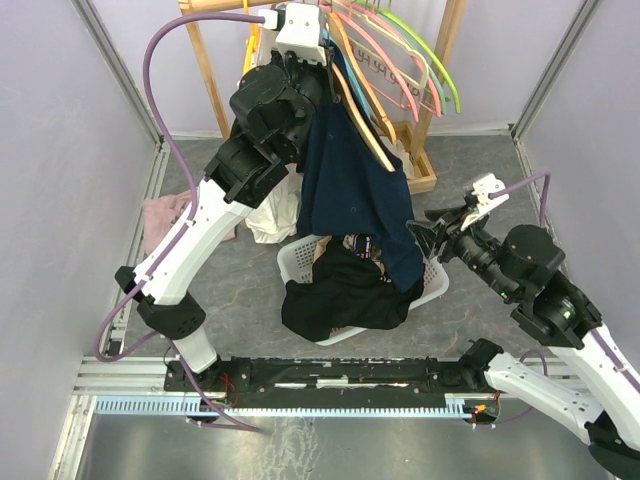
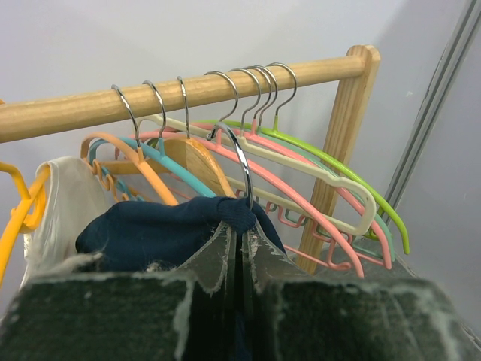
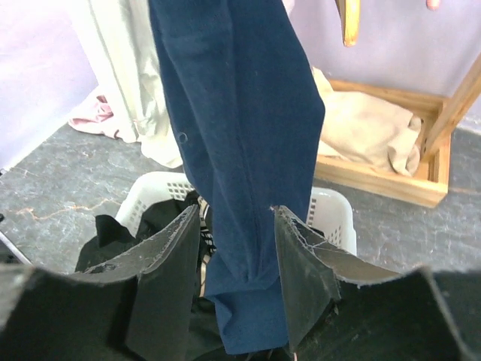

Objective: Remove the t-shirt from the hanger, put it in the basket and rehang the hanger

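A navy t-shirt [image 1: 355,190] hangs on a wooden hanger [image 1: 365,125], its lower end reaching the white basket [image 1: 435,285]. My left gripper [image 1: 322,58] is up at the rack. In the left wrist view it [image 2: 242,226] is shut on the hanger's metal hook [image 2: 239,158], right at the navy collar [image 2: 150,233]. My right gripper [image 1: 420,232] is open beside the shirt's lower part. In the right wrist view the shirt [image 3: 240,135] hangs between its spread fingers [image 3: 237,214], which do not squeeze it.
The wooden rail [image 2: 188,90] carries several empty coloured hangers [image 2: 331,180] and a white garment [image 2: 64,203]. Black clothes [image 1: 345,300] fill the basket. A pink cloth [image 1: 165,215] lies at the left, and beige cloth [image 3: 368,128] lies in the rack's wooden base.
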Motion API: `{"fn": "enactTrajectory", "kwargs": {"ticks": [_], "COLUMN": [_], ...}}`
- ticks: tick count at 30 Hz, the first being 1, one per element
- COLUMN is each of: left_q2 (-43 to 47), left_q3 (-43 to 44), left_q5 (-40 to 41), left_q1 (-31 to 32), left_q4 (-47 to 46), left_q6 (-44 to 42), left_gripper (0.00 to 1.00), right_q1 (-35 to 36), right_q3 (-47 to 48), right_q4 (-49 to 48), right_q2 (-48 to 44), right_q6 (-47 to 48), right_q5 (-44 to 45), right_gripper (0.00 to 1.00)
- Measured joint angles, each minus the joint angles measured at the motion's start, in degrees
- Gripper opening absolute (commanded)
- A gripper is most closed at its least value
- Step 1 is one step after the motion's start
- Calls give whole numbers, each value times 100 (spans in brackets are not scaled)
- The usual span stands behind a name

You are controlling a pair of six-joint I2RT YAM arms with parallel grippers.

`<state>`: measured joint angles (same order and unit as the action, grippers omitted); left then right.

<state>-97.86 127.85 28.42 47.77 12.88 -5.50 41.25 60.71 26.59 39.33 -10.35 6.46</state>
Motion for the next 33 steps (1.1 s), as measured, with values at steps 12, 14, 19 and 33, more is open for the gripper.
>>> {"fn": "enactTrajectory", "kwargs": {"ticks": [12, 14, 19, 33], "left_q2": [0, 0, 0, -11], "left_q3": [0, 0, 0, 76], "left_q5": [4, 4, 17, 155], "left_q1": [0, 13, 26, 83], "left_q4": [-17, -17, -17, 72], "left_q6": [-2, -2, -2, -2], "left_gripper": [3, 3, 3, 3], "right_q1": [0, 0, 0, 0], "right_q3": [214, 192, 105, -487], "right_q4": [-258, -339, -457, -560], "right_q2": [365, 442, 549, 44], "right_q6": [144, 164, 168, 68], "right_q5": [-415, -411, -304, 315], "right_gripper": [27, 12, 2, 2]}}
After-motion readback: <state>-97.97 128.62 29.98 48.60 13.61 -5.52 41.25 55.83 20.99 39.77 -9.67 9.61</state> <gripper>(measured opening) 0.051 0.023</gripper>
